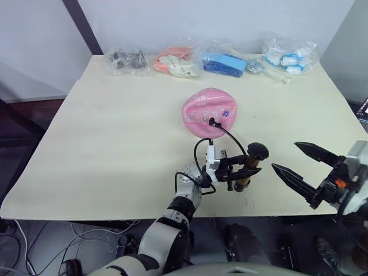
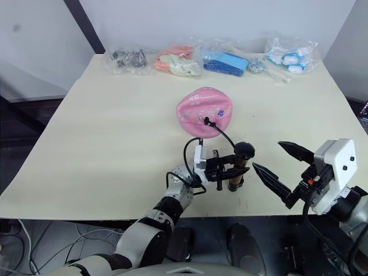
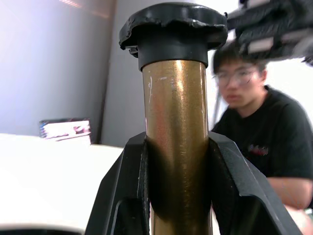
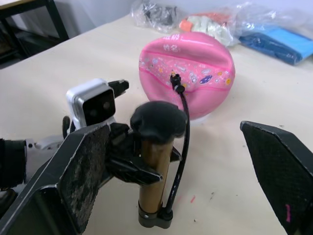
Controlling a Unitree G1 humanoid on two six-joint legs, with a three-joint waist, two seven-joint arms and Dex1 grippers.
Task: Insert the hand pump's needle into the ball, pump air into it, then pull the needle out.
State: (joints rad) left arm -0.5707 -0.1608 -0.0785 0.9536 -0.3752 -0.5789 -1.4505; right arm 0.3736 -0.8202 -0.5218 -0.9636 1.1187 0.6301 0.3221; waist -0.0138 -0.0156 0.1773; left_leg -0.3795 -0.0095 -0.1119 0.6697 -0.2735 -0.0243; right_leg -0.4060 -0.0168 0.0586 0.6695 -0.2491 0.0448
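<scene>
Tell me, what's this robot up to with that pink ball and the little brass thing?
It is setting up to inflate the ball, which sags dented on the table. The left end effector is shut on the hand pump, holding it upright on the tabletop. The pump's black hose arcs over to the ball, with its tip at the ball's surface. The right end effector hovers open beside the pump's handle, touching nothing.

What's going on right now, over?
Left gripper clamps hand pump upright. Right gripper open beside it. Hose plugged into dented ball.
</scene>
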